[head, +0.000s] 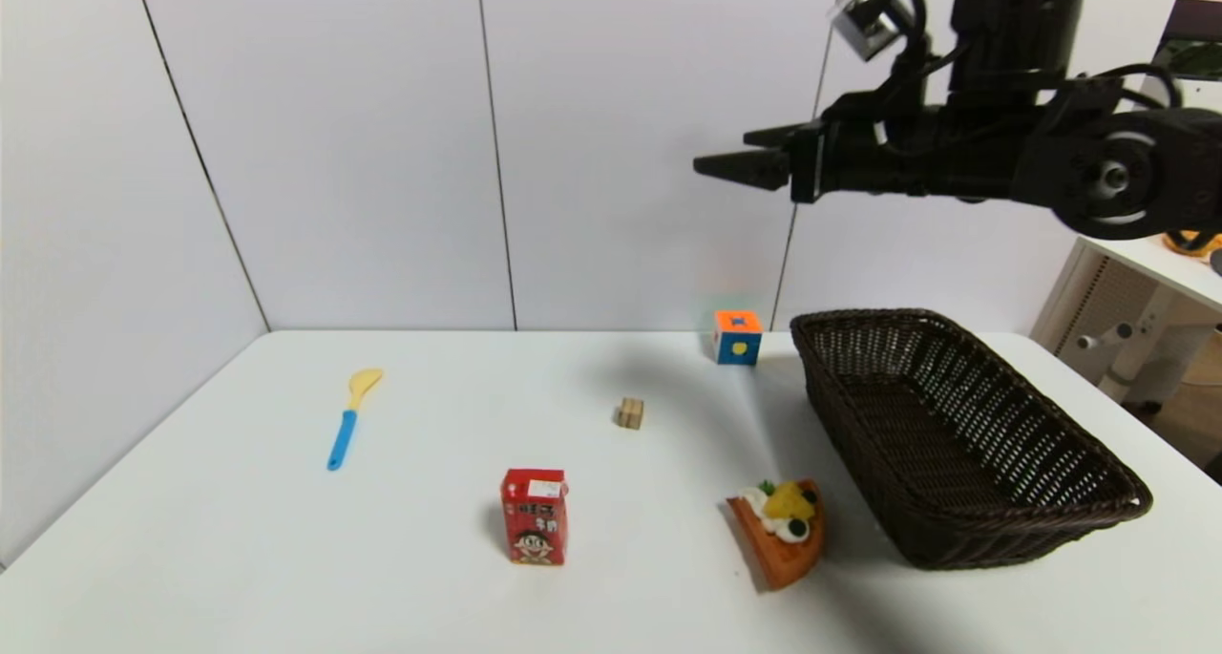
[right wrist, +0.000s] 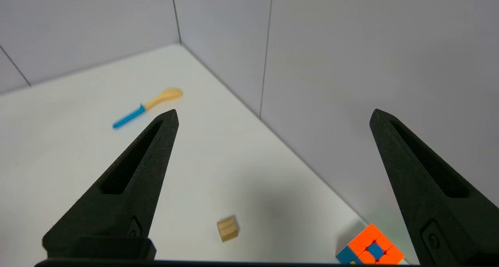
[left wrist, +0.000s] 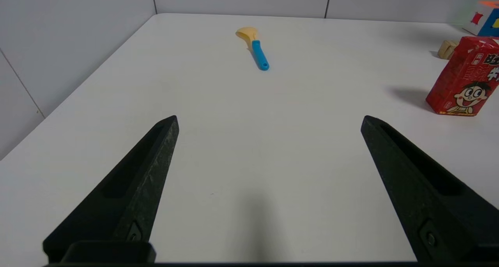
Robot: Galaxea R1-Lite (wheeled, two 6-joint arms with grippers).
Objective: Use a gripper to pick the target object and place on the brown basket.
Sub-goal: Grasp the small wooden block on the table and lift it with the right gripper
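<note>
The right gripper [head: 740,158] hangs high above the white table [head: 239,539] with its 2 fingers spread wide and nothing between them, and its wrist view looks down on the small tan wooden block [right wrist: 227,228]. That block [head: 629,412] lies alone mid-table, well apart from the brown wicker basket [head: 964,434] at the right, with the orange-and-blue cube [head: 738,337] behind it and the red drink carton [head: 535,516] and toy cake slice [head: 781,530] in front. The left gripper [left wrist: 269,122] is also wide open, at the front edge of the table, well short of the blue-handled spoon [left wrist: 255,48].
</note>
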